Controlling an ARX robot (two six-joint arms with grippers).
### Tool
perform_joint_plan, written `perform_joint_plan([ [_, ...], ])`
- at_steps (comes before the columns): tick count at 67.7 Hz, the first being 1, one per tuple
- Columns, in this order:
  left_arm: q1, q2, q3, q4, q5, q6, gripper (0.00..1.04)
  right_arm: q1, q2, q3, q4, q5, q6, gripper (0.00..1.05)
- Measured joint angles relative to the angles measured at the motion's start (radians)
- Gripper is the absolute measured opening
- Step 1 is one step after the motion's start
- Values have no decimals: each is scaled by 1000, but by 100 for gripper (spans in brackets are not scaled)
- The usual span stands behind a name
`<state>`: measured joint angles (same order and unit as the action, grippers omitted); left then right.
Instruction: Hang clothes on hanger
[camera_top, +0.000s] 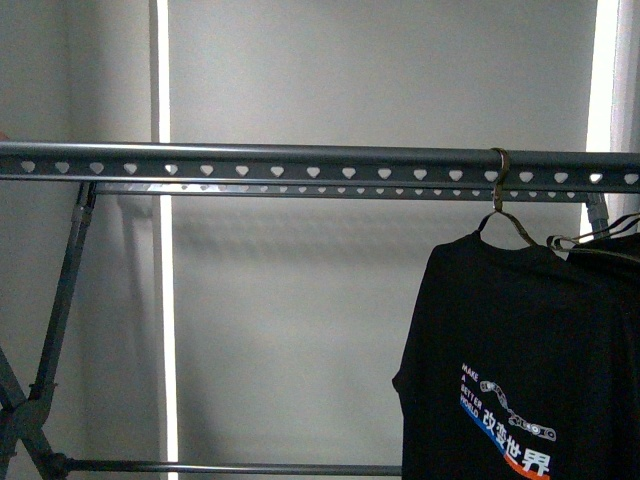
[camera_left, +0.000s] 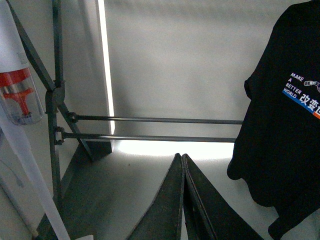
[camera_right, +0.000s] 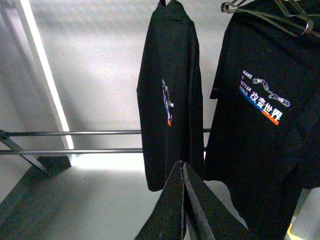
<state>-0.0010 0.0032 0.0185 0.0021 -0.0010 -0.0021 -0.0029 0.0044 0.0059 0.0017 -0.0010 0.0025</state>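
Left wrist view puts my left tool (camera_left: 182, 165) nearest the lens, its two dark fingers pressed together to a point and clenched on nothing. Past it, two low crossbars (camera_left: 155, 129) of the rack run across a pale floor, with the black T-shirt (camera_left: 285, 130) hanging clear of the tool at the frame edge and a white-and-red appliance (camera_left: 17, 95) leaning by the rack's legs. From the right wrist camera I see my right tool (camera_right: 182, 172) likewise clamped shut and empty, its tip just in front of the lower hem of that T-shirt (camera_right: 170, 100), seen edge-on; whether they touch I cannot tell. A second black tee (camera_right: 260, 115) with the same print hangs beside it, with spare wire hangers (camera_right: 270, 12) above. From the body camera neither arm shows: the T-shirt (camera_top: 510, 350) hangs on a brass-coloured wire hanger (camera_top: 500, 195) hooked over the grey rail (camera_top: 300, 160) with its row of heart-shaped holes, toward the rail's right end, before a grey blind (camera_top: 380, 70).
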Motion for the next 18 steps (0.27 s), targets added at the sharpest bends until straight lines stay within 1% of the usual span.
perform_joint_plan([
  [1, 0, 0, 0, 0, 0, 0, 4, 0, 0, 0, 0, 0, 0, 2],
  [3, 0, 0, 0, 0, 0, 0, 7, 0, 0, 0, 0, 0, 0, 2],
  [6, 0, 0, 0, 0, 0, 0, 18, 0, 0, 0, 0, 0, 0, 2],
  [9, 0, 0, 0, 0, 0, 0, 25, 0, 0, 0, 0, 0, -2, 3],
  [11, 0, 0, 0, 0, 0, 0, 32, 0, 0, 0, 0, 0, -2, 9],
  [14, 0, 0, 0, 0, 0, 0, 39, 0, 0, 0, 0, 0, -2, 17],
  [18, 0, 0, 0, 0, 0, 0, 51, 0, 0, 0, 0, 0, -2, 29],
])
